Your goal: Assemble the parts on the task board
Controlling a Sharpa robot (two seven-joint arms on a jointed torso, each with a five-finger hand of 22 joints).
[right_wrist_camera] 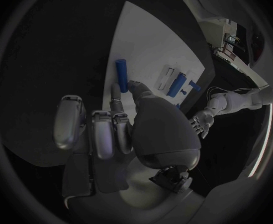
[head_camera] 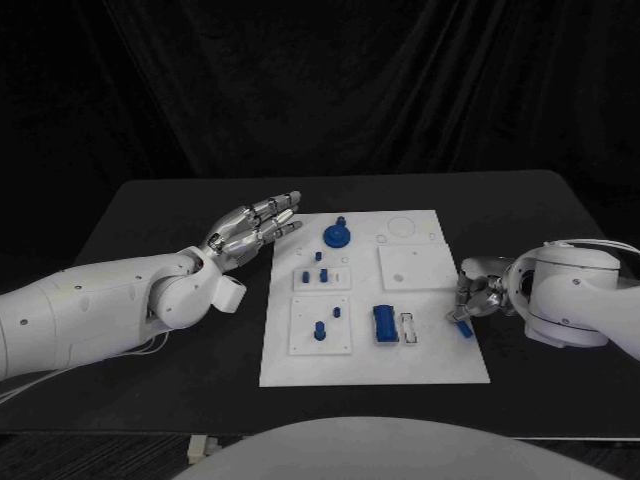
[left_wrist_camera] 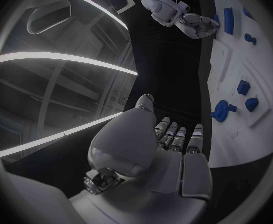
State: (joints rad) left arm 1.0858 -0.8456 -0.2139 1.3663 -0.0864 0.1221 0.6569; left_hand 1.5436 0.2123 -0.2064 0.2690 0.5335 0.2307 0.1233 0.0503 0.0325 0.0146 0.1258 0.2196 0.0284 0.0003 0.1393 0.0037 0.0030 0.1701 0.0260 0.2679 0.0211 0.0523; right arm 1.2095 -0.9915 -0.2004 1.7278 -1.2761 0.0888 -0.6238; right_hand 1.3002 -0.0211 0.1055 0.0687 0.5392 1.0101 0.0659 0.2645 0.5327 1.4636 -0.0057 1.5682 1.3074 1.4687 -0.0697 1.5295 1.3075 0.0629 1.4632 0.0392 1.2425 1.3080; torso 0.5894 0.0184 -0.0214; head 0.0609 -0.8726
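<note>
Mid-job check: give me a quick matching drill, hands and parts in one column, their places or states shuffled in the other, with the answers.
Things:
1. left hand
2. right hand
3. round blue part
4. long blue block

States:
A. near the board's far edge
B. open beside the task board, holding nothing
C. beside a white slot, nearer the robot
D. pinching a small blue stick at the board's edge

Pairs: 1-B, 2-D, 3-A, 4-C
</note>
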